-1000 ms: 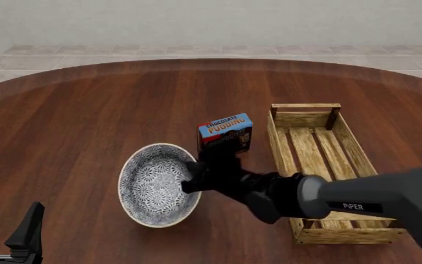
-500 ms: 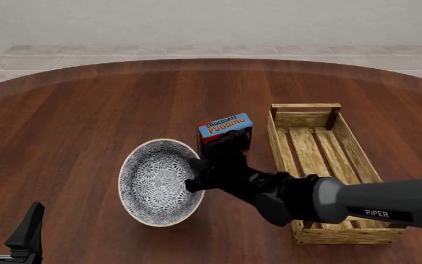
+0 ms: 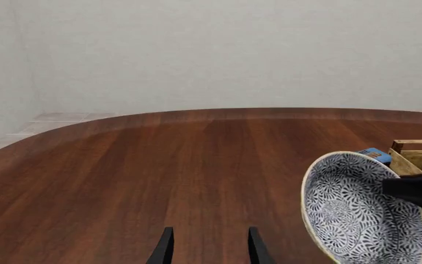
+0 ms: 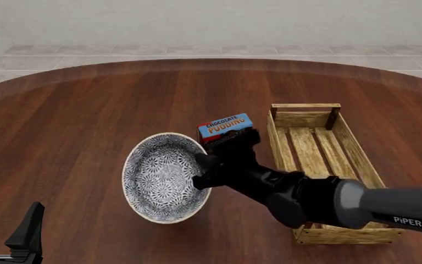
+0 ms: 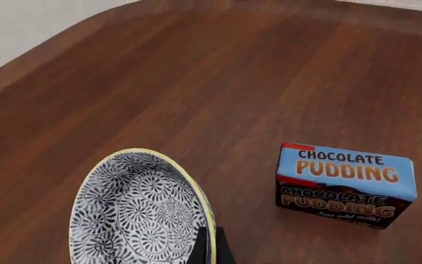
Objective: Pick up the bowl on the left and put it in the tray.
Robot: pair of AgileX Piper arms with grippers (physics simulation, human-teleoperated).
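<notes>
right gripper (image 4: pixel 202 173): clamped on bowl (image 4: pixel 160 179) rim, bowl tilted | bowl: left of tray (image 4: pixel 357 151) | left gripper (image 4: pixel 6 228): fingers spread, holding nothing

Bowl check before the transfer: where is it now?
Front view: the bowl sits left of centre, tilted, gripped at its rim by the right gripper, beside the pudding box.
</notes>
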